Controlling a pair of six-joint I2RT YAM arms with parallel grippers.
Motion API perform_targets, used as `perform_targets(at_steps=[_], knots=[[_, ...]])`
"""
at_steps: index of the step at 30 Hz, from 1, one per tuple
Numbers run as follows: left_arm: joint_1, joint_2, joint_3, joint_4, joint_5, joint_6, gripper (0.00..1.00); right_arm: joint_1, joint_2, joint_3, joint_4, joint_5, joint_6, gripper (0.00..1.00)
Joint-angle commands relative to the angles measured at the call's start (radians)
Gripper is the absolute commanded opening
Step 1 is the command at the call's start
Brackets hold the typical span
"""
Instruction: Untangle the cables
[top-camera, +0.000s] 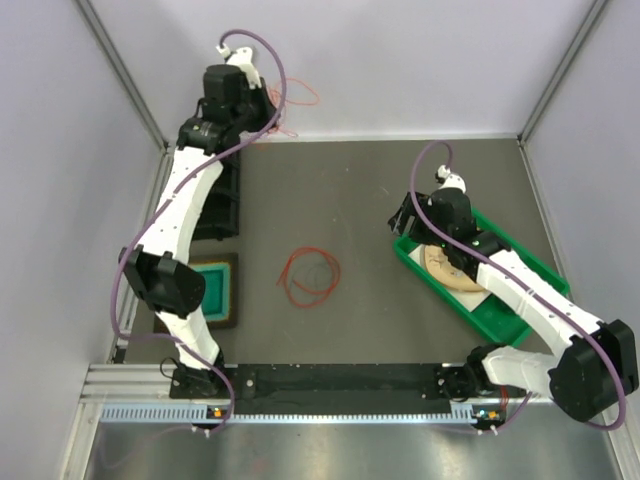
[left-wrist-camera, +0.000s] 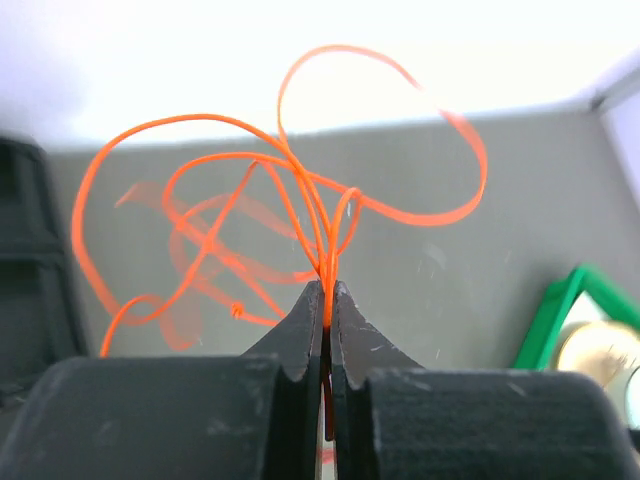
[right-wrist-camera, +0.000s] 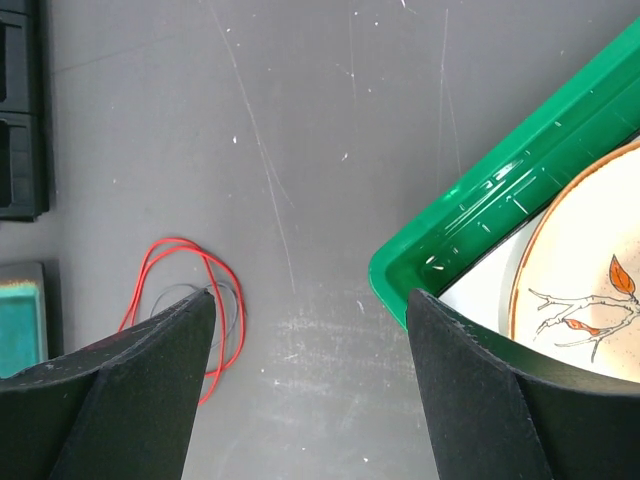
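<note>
My left gripper (left-wrist-camera: 327, 290) is raised at the far left of the table (top-camera: 400, 180) and is shut on a bunch of orange-red cable loops (left-wrist-camera: 300, 190), which stand up out of the closed jaws. In the top view these loops (top-camera: 290, 100) show beside the left wrist. A second orange-red loop (top-camera: 308, 274) with a thin dark cable (top-camera: 322, 270) inside it lies flat mid-table. It also shows in the right wrist view (right-wrist-camera: 190, 300), partly behind the left finger. My right gripper (right-wrist-camera: 310, 330) is open and empty, hovering at the green tray's corner.
A green tray (top-camera: 500, 320) at the right holds a patterned plate (right-wrist-camera: 590, 290). Black bins (top-camera: 220, 205) stand at the left edge, with a teal-lined box (top-camera: 215, 290) nearer. Grey walls close the back and sides.
</note>
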Motion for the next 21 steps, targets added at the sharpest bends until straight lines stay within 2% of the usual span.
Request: perform_targets(at_steps=[1,6,15,18,21], knots=[[0.014,-0.047,0.096,0.013,-0.076,-0.001,0.00,-0.001,-0.023,0.052,0.007,-0.003,-0.010,0.76],[0.065,-0.037,0.163,0.019,-0.161,0.024,0.00,-0.003,-0.014,0.050,0.004,-0.013,-0.019,0.76],[0.178,0.044,0.193,0.064,-0.086,-0.019,0.00,-0.001,0.003,0.069,-0.018,-0.013,-0.042,0.76],[0.190,0.076,0.177,0.123,-0.101,-0.022,0.00,-0.003,0.018,0.078,-0.025,-0.007,-0.057,0.76],[0.198,0.110,0.134,0.216,-0.194,-0.014,0.00,-0.001,0.040,0.077,-0.027,-0.013,-0.048,0.76]])
